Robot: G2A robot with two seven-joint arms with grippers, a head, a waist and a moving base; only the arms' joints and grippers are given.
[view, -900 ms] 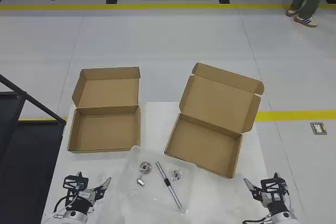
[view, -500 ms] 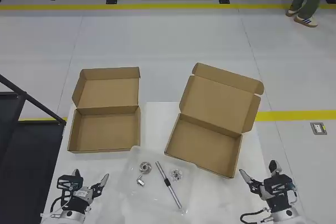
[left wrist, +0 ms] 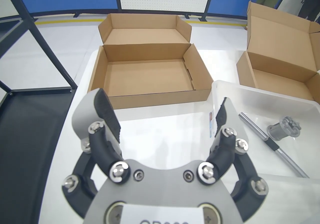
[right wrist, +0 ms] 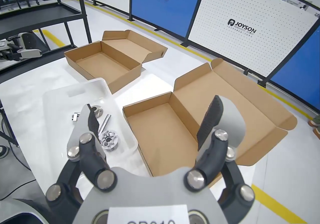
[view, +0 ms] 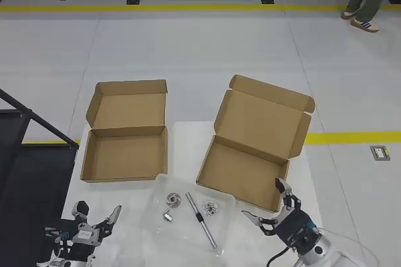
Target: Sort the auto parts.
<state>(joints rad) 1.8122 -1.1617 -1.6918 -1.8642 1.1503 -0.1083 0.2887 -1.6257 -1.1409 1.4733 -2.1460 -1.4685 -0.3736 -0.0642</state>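
White table (view: 184, 141): sorting not begun.
Left box (view: 123, 157) and right box (view: 244, 175) empty; shaft (view: 201, 221), flange (view: 172, 198), hub (view: 209, 208) in tray (left wrist: 250, 96); left gripper (left wrist: 162, 99) and right gripper (right wrist: 153, 104) splayed, empty.

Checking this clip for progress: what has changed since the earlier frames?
The right gripper moved inward toward the tray; the left gripper drifted slightly outward. Both are open, holding nothing. The shaft, left box and right box stayed put.

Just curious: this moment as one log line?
left gripper open; right gripper open; parts in clear tray; left box, right box empty
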